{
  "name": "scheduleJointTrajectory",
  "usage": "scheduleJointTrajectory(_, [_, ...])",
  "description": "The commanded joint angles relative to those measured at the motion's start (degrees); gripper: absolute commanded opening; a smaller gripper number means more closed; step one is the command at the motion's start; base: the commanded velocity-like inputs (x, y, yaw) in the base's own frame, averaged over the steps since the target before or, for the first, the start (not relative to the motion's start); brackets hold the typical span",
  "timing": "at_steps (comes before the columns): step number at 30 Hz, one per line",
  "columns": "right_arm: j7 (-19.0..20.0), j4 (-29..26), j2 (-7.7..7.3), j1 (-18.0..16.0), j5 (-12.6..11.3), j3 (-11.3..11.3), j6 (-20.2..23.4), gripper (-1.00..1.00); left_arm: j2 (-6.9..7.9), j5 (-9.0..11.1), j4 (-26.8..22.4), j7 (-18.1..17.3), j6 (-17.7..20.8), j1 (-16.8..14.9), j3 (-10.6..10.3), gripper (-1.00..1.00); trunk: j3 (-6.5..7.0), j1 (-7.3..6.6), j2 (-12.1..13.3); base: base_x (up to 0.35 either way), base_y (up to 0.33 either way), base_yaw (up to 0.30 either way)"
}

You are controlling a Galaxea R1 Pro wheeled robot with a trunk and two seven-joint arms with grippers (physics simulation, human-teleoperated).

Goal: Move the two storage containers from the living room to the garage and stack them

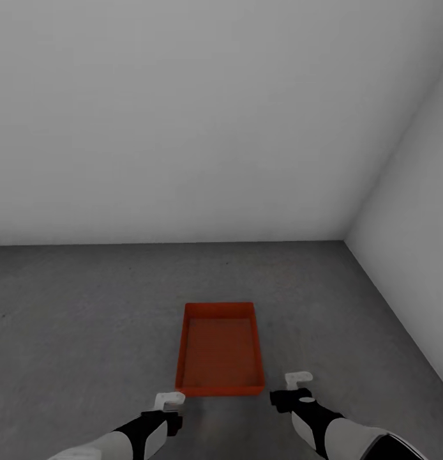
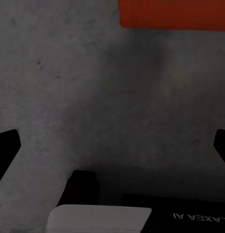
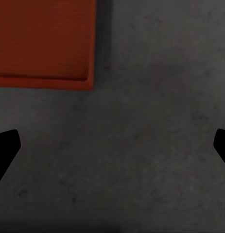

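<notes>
An orange-red storage container (image 1: 219, 349) lies flat on the dark grey concrete floor (image 1: 87, 319) of the garage, open side up and with nothing in it. I cannot tell whether a second one is nested in it. My left gripper (image 1: 169, 401) hovers just short of its near left corner, open and holding nothing. My right gripper (image 1: 298, 379) stands open beside its near right corner, apart from it. In the left wrist view a strip of the container (image 2: 173, 13) lies beyond the spread fingers. In the right wrist view a corner of the container (image 3: 42, 41) lies ahead of the open gripper (image 3: 112, 145).
A plain pale grey wall (image 1: 183, 128) rises behind the container, and a second wall (image 1: 419, 255) closes the right side, meeting it in a corner. Bare concrete stretches to the left and around the container.
</notes>
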Motion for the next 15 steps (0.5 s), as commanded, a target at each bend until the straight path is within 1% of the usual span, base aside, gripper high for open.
scheduleJointTrajectory(1, [-0.1,0.1,0.09,0.7,-0.5,0.5,-0.1,1.0,0.07,0.4,0.2,0.2,0.3,0.2,0.0,1.0,-0.03,0.0,0.0,0.0,0.0,0.0])
scheduleJointTrajectory(4, [-0.2,0.1,0.22,2.5,-0.5,0.5,-0.2,1.0,0.28,0.8,0.5,0.2,0.2,0.5,0.0,1.0,-0.02,0.0,0.0,0.0,0.0,0.0])
scheduleJointTrajectory(7, [-0.2,0.1,0.34,5.3,-0.5,0.5,-0.3,1.0,0.73,1.8,0.6,0.2,0.2,0.9,0.0,1.0,0.12,0.0,0.0,0.0,0.0,0.0])
scheduleJointTrajectory(10, [-0.2,0.1,0.45,6.7,-0.5,0.5,-0.3,1.0,0.97,2.5,0.7,0.2,0.2,1.0,0.0,1.0,0.35,0.0,0.0,0.0,0.0,0.0])
scheduleJointTrajectory(15, [-0.2,0.1,1.0,10.1,-0.5,0.4,-0.4,1.0,1.18,3.1,0.8,0.2,-2.3,1.6,0.0,1.0,0.78,0.0,0.0,0.0,0.0,0.0])
